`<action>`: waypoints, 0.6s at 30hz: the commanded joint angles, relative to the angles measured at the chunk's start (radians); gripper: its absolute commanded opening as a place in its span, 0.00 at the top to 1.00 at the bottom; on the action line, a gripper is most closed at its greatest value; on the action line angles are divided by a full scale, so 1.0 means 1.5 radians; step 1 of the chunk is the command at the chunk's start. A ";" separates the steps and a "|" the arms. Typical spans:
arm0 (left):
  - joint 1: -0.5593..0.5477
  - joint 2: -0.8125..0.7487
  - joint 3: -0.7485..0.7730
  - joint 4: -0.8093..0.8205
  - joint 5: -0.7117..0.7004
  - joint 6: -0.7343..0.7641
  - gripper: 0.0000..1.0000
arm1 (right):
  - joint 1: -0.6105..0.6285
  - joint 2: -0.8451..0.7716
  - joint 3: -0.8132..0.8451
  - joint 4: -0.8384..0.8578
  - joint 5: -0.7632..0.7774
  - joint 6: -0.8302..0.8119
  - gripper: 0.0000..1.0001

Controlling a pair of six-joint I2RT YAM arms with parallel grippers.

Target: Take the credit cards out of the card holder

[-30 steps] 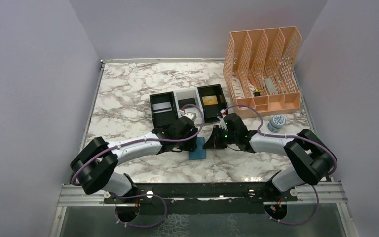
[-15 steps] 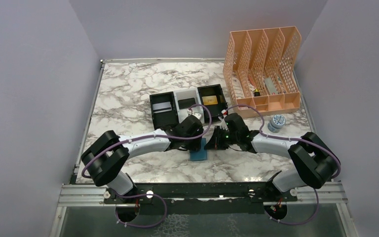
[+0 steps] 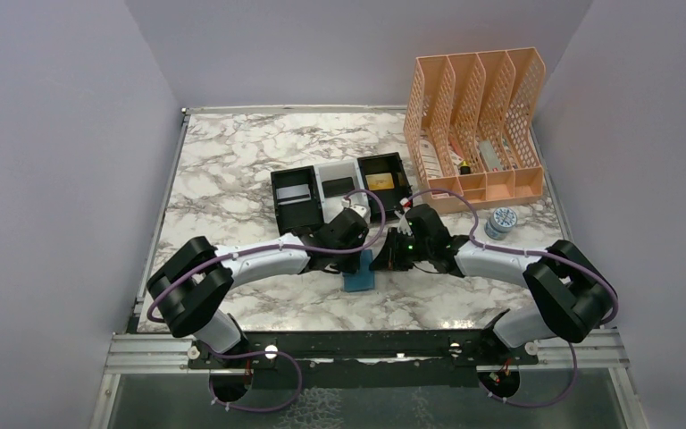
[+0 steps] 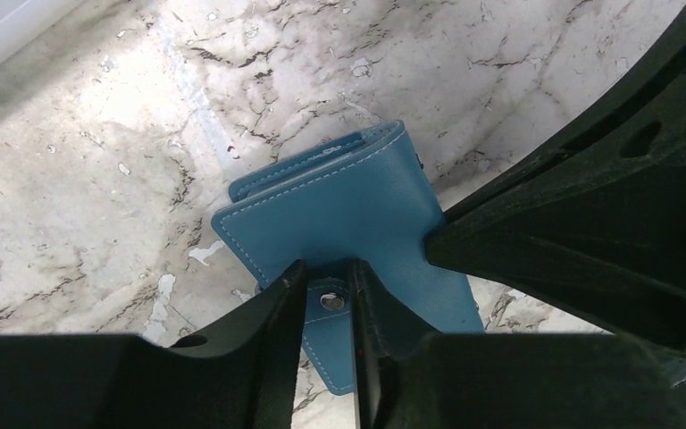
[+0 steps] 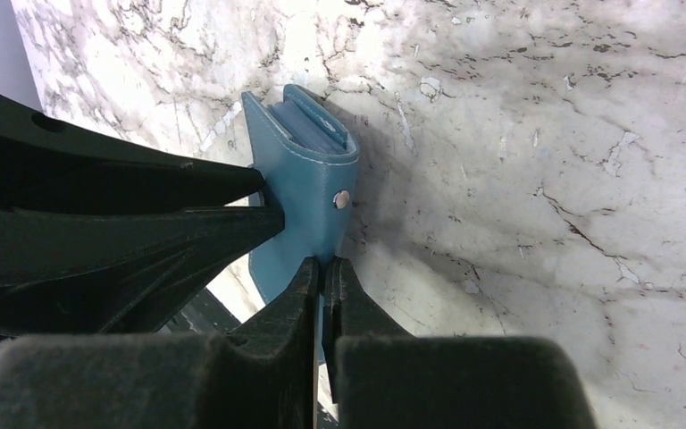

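The card holder is sitting at the front centre of the marble table, between the two grippers and just in front of the three-compartment tray. It is showing its teal outer cover, with lighter blue inner pockets peeking out along the folded edge in the right wrist view. Whether it is resting fully on the surface or is raised slightly cannot be determined.

The left gripper is reaching in from the left. Its jaws are standing narrowly apart, bearing on either side of the snap tab of the card holder.

The right gripper is reaching in from the right. Its jaws are pressing almost fully together, pinching the thin edge of the teal cover just below the snap stud.

In the tray, a silvery-grey card is lying in the left compartment, a black card in the middle one and a gold card in the right one.

An orange file organiser is standing at the far right of the table, well apart from both grippers.
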 commanded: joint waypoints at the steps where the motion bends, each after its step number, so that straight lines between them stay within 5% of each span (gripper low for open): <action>1: -0.001 -0.017 0.004 -0.028 -0.010 0.022 0.77 | 0.001 -0.021 0.014 -0.011 0.025 -0.009 0.99; 13: -0.001 -0.041 -0.006 -0.041 -0.022 0.031 0.96 | 0.001 -0.030 0.010 -0.015 0.038 -0.006 0.99; 18: -0.002 -0.037 -0.004 -0.040 -0.020 0.026 0.91 | 0.001 -0.028 0.011 -0.013 0.038 -0.006 0.99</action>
